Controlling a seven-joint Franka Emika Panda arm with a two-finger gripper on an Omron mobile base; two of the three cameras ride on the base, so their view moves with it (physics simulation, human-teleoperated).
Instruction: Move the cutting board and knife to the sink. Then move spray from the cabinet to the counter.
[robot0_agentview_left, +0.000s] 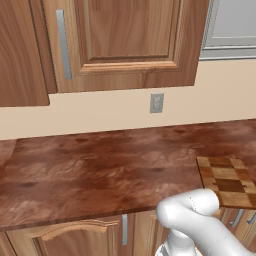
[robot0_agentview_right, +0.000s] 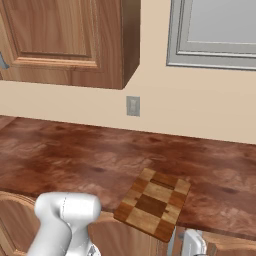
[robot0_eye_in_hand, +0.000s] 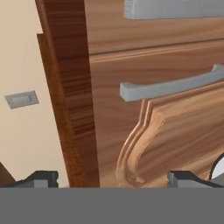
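Note:
The checkered cutting board (robot0_agentview_left: 227, 182) (robot0_agentview_right: 152, 202) lies flat at the front edge of the reddish-brown counter (robot0_agentview_left: 100, 170) (robot0_agentview_right: 75, 155), just right of my white arm. Above the counter hangs the wooden cabinet (robot0_agentview_left: 125, 40) (robot0_agentview_right: 60, 40) with its doors closed. In the hand view my gripper (robot0_eye_in_hand: 113, 179) is open, its fingertips (robot0_eye_in_hand: 41, 177) wide apart with nothing between them, facing a wooden cabinet door (robot0_eye_in_hand: 166, 131) with grey bar handles (robot0_eye_in_hand: 175, 85). The knife, the sink and the spray are out of view.
A grey wall outlet (robot0_agentview_left: 156, 103) (robot0_agentview_right: 133, 106) sits on the beige wall behind the counter. A grey window frame (robot0_agentview_right: 215, 35) is at the upper right. Lower cabinet doors (robot0_agentview_left: 75, 237) with grey handles run under the counter's front edge.

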